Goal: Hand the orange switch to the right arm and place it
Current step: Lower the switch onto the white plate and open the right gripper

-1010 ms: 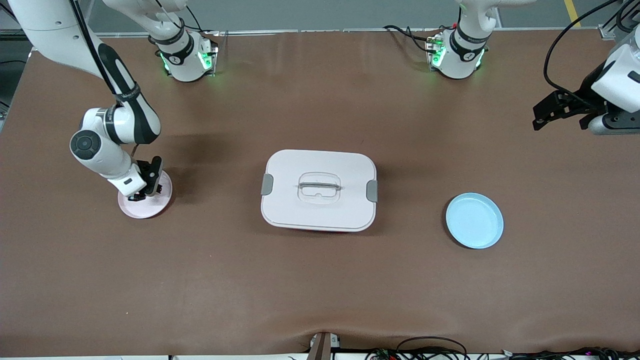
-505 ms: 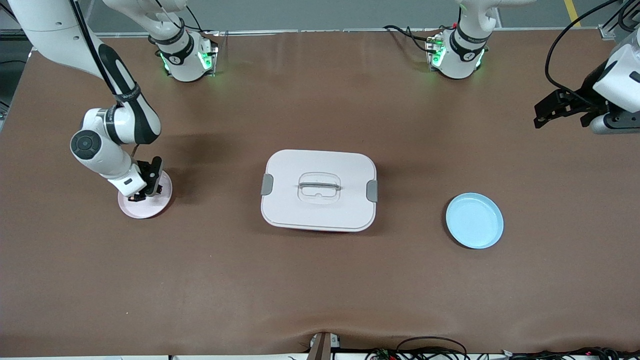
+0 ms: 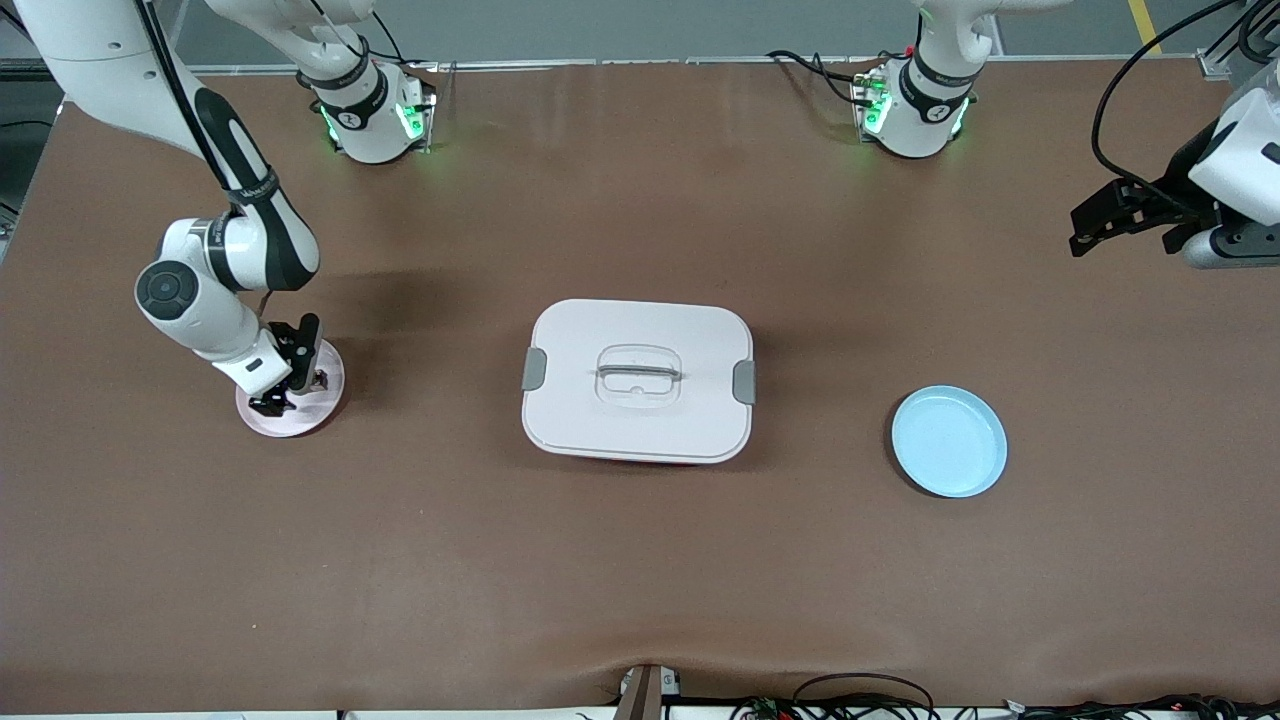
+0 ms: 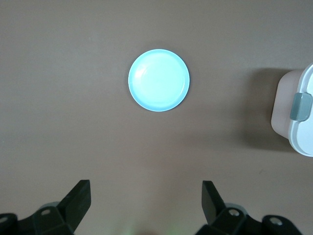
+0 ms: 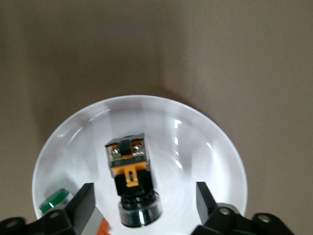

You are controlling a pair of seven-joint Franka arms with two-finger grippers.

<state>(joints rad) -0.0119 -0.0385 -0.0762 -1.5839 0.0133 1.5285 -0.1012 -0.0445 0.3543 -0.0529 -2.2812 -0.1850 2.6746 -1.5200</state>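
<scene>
Right wrist view: switch sits loose in the pink dish, tool spread around it

Right wrist view shows the orange switch (image 5: 129, 171) lying in the pink dish (image 5: 205, 147), low in the middle of that frame, with the right tool (image 5: 146, 205) spread open on either side and not gripping it. In the front view the same tool (image 3: 285, 375) hangs low over the pink dish (image 3: 325, 400) at middle left of the frame.

The switch looks small, light and rigid: a black blocky body with an orange insert, two screw heads on top and a shiny round collar at one end. The flat black sides seem the best place to pinch; the collar is rounded and glossy and would likely slip. Being so light, it could skid on the smooth dish or tip if nudged by one finger first.

Another small part with green (image 5: 53, 197) and orange bits lies in the same dish, low left in the wrist frame, just beside one finger (image 5: 83, 200), so it could be knocked or caught by mistake.

Elsewhere, a white lidded box (image 3: 638, 380) sits at the centre of the surface (image 3: 640, 560), and a blue plate (image 3: 949, 441) lies at right centre, bare. The left tool (image 3: 1120, 218) waits open at the upper right edge, over the surface, well apart from everything.
</scene>
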